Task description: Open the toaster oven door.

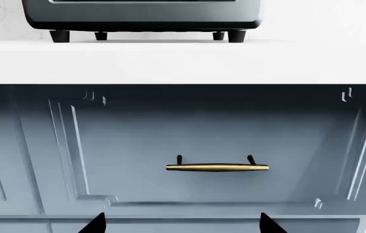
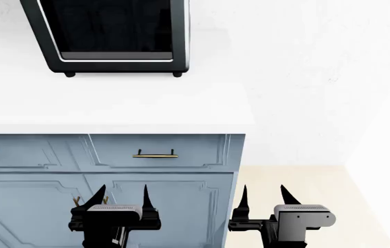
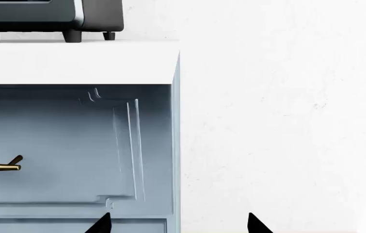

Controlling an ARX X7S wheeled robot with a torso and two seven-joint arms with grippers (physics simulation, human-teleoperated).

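toaster oven door (image 2: 115, 26) shut, near countertop (image 2: 112, 103) back edge | rigid hinged glass, grab bar handle | left gripper (image 2: 122, 199) open | right gripper (image 2: 264, 197) open

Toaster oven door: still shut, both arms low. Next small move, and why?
Probably raise the left gripper toward the toaster oven door. Both grippers hang open in front of the blue cabinet, well below the countertop, and the left one sits almost under the oven while the right gripper is off past the cabinet's end. The door looks closed.
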